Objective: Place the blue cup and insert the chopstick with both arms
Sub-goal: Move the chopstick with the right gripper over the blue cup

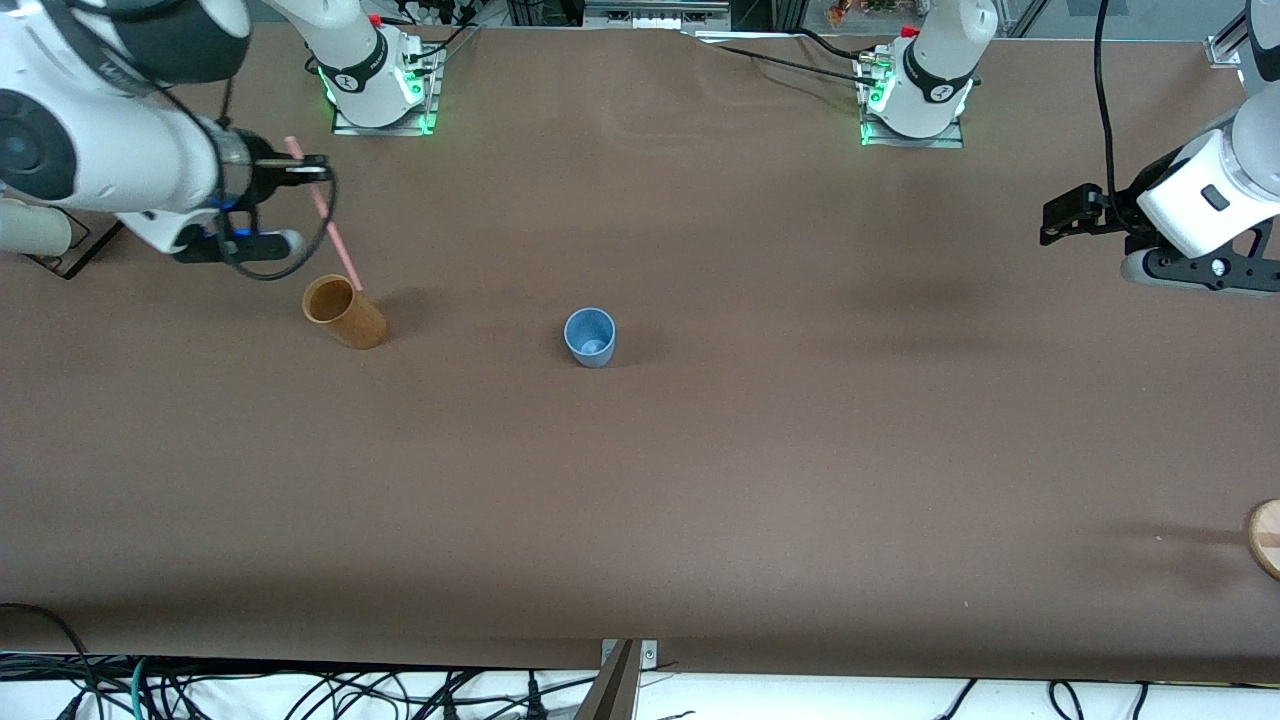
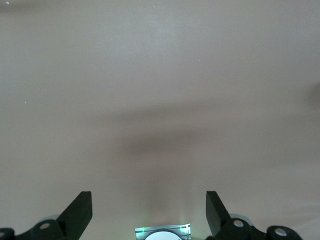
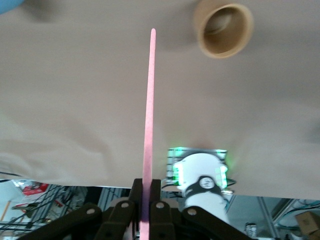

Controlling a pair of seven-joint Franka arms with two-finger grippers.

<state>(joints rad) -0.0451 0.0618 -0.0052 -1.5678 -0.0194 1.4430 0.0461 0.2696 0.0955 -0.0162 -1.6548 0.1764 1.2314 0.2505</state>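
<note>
The blue cup (image 1: pixel 590 337) stands upright near the middle of the table, and a corner of it shows in the right wrist view (image 3: pixel 10 5). My right gripper (image 1: pixel 312 171) is shut on the pale-pink chopstick (image 1: pixel 330 222), holding it tilted in the air with its lower tip high over the table, off to the side of the tan cup (image 1: pixel 345 311). In the right wrist view the chopstick (image 3: pixel 149 115) runs straight out from the closed jaws (image 3: pixel 146 192). My left gripper (image 1: pixel 1060 216) is open and empty, held above bare table at the left arm's end; its fingertips (image 2: pixel 82 207) frame tablecloth and part of an arm base.
The tan cup (image 3: pixel 223 29) stands toward the right arm's end of the table. A round wooden object (image 1: pixel 1266 535) lies at the table's edge at the left arm's end, nearer the front camera. Both arm bases (image 1: pixel 378 85) glow green.
</note>
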